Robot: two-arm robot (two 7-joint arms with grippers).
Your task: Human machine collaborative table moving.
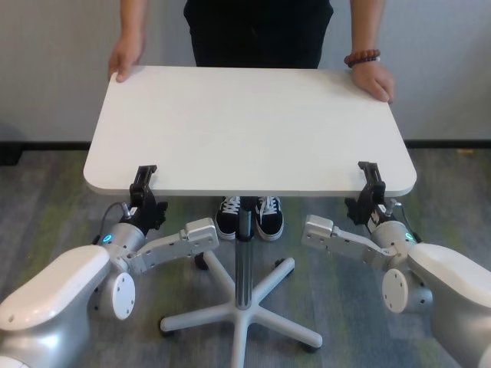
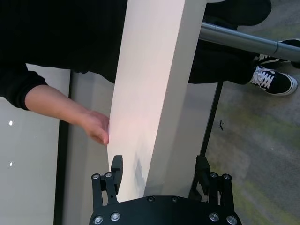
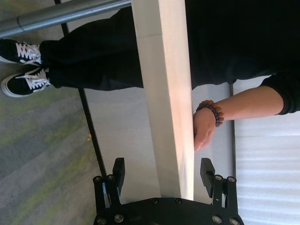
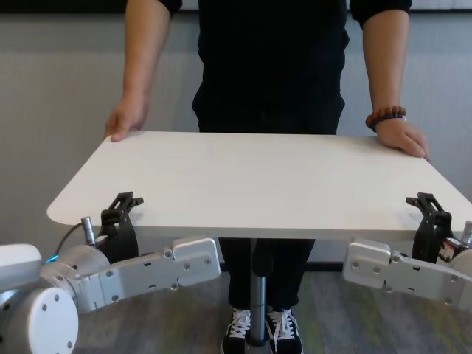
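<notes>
The worktop (image 1: 249, 126) is a large white matte rectangle with rounded corners, level on a slim metal post (image 1: 245, 253) that ends in a pale star-shaped foot (image 1: 242, 310). It stands on grey carpet (image 1: 46, 222) streaked with green, in front of a pale wall (image 1: 54, 61) with a dark skirting strip along its base.

At the far edge stands the person (image 4: 269, 59), in a black top and dark trousers, black-and-white sneakers (image 1: 249, 217) visible beneath the worktop. One hand (image 1: 125, 57) rests on the far corner on my left. The other hand (image 1: 374, 80), with a brown bead bracelet (image 1: 362, 57) at the wrist, rests on the far corner on my right.

My left gripper (image 1: 143, 186) sits at the near edge close to the left corner. Its jaws are apart, one above and one below the slab. In the left wrist view the upper finger stands clear of the top face, and the lower one stands clear of the underside.

My right gripper (image 1: 371, 184) sits at the near edge close to the right corner. Its jaws are likewise apart, straddling the slab. In the right wrist view a gap shows on both sides, so neither finger visibly presses the board.
</notes>
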